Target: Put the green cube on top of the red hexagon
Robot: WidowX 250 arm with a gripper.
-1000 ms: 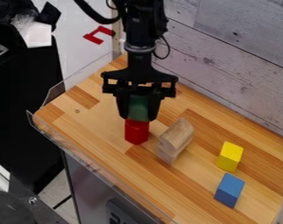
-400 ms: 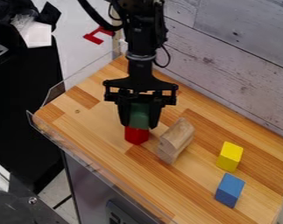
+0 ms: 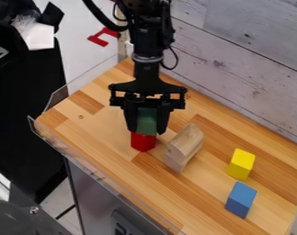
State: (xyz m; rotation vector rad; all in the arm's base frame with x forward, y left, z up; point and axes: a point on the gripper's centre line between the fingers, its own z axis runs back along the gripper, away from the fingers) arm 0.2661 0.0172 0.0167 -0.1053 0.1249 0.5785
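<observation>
My black gripper [image 3: 146, 130] hangs over the left half of the wooden table, with its fingers shut on the green cube [image 3: 146, 120], one on each side. Directly below the cube is the red hexagon [image 3: 143, 142], standing upright on the wood. The underside of the green cube appears to meet the top of the red piece, whose upper part is hidden behind the cube and the fingertips.
A natural wood block [image 3: 185, 146] stands close to the right of the red piece. Farther right are a yellow block [image 3: 241, 164] and a blue block [image 3: 241, 199]. A clear plastic guard [image 3: 101, 180] lines the table's left edge, and a plank wall [image 3: 237, 64] rises behind.
The gripper has come down with the green cube in it, now covering more of the red hexagon's top. Over the last half second it has hardly moved.
</observation>
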